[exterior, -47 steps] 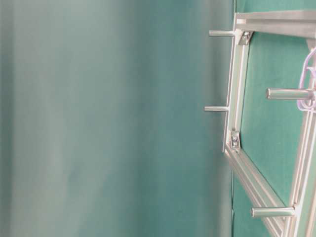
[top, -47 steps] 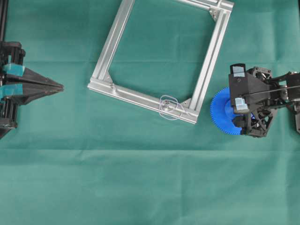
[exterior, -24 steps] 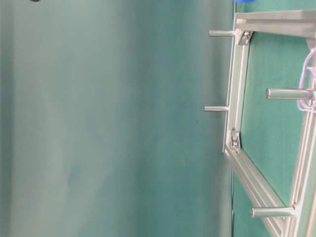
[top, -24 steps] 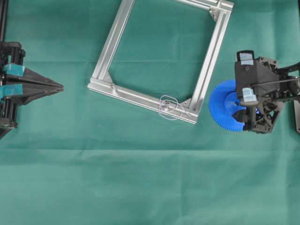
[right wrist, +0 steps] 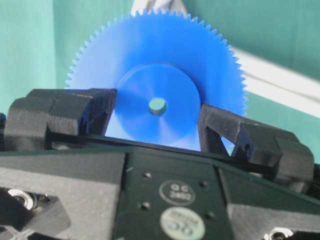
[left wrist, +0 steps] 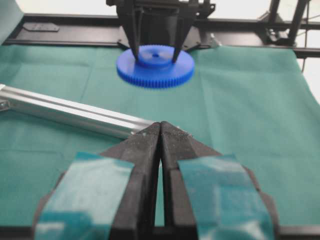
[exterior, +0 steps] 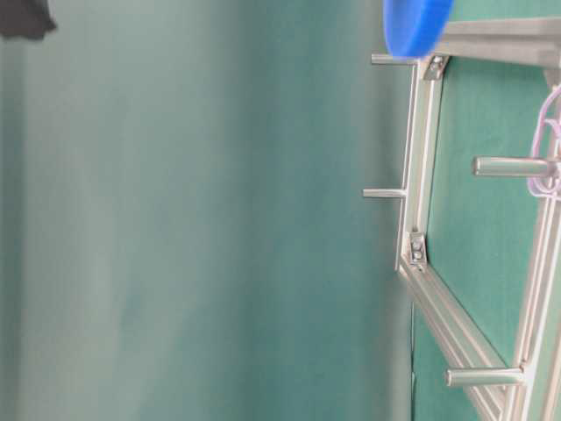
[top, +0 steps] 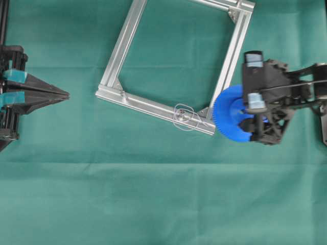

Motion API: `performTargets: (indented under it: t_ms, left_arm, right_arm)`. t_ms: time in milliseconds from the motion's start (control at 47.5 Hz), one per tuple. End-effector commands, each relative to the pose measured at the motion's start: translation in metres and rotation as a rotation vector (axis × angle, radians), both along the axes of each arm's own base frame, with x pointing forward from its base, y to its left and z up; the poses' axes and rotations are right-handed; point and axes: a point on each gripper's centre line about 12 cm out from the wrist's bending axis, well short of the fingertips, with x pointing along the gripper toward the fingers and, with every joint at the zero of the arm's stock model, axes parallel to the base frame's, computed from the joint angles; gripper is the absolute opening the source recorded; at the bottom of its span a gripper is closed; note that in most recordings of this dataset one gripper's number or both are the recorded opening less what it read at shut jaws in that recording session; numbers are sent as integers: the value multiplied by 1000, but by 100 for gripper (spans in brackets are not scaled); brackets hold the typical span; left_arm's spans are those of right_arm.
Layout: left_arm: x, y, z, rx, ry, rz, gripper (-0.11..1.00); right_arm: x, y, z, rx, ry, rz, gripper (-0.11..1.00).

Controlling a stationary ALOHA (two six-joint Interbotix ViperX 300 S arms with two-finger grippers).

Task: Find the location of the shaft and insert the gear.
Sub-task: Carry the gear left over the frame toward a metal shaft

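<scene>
We see the right gripper [top: 254,113] holding the blue gear [top: 231,120]. Its jaws squeeze the round hub in the middle, one on each side, and the small hole shows between them. The toothed rim sticks out past the jaws and hangs over the corner of the silver frame [top: 231,62]. The shaft [top: 181,116] stands on the frame's lower bar inside a thin wire loop [top: 185,118], apart from the gear. The left gripper [top: 65,94] waits far off above the green bench [top: 153,204], jaws pressed together on nothing.

A round stamp on the right gripper [right wrist: 157,122] body reads "QC"
</scene>
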Motion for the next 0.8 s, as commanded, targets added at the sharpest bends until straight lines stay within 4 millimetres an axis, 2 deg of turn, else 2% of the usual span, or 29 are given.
performTargets:
  t_ms: [0, 105, 295, 548, 780]
  left_arm:
    - [3, 0, 11, -3, -28, 0, 0]
    - [3, 0, 11, -1, -26, 2, 0]
    - [3, 0, 11, 0, -25, 0, 0]
    - [4, 0, 10, 0, -21, 0, 0]
    - [4, 0, 10, 3, -20, 0, 0]
  right_arm:
    - [19, 0, 13, 0, -44, 0, 69]
    - [41, 0, 16, -1, -48, 1, 69]
    - [63, -1, 19, -9, -57, 9, 69]
    - [76, -2, 13, -23, -49, 12, 69]
    - [89, -2, 1, -24, -21, 13, 69]
